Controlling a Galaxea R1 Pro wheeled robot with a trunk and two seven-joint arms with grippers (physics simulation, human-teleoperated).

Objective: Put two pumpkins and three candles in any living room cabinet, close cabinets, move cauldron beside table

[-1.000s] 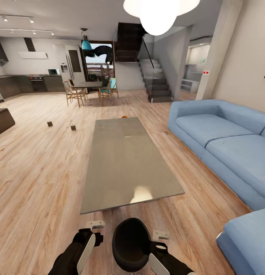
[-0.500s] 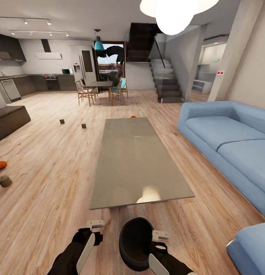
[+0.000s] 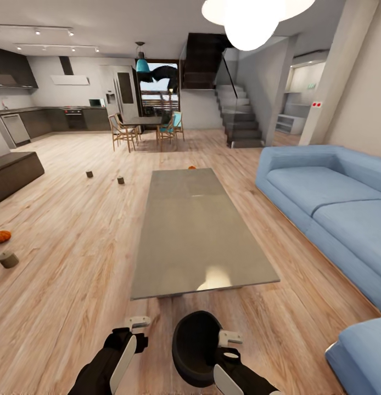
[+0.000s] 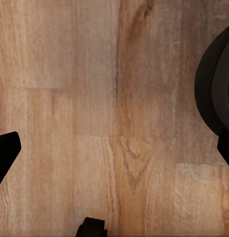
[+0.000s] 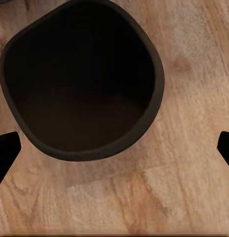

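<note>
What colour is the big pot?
The cauldron is black all over, seen best in the right wrist view.

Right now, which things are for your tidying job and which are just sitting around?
For the job: cauldron, pumpkin on the floor, candle beside it, two more candles farther off, long grey table, dark low cabinet.

Just there: blue sofa, dining chairs, stairs, ceiling lamp.
</note>
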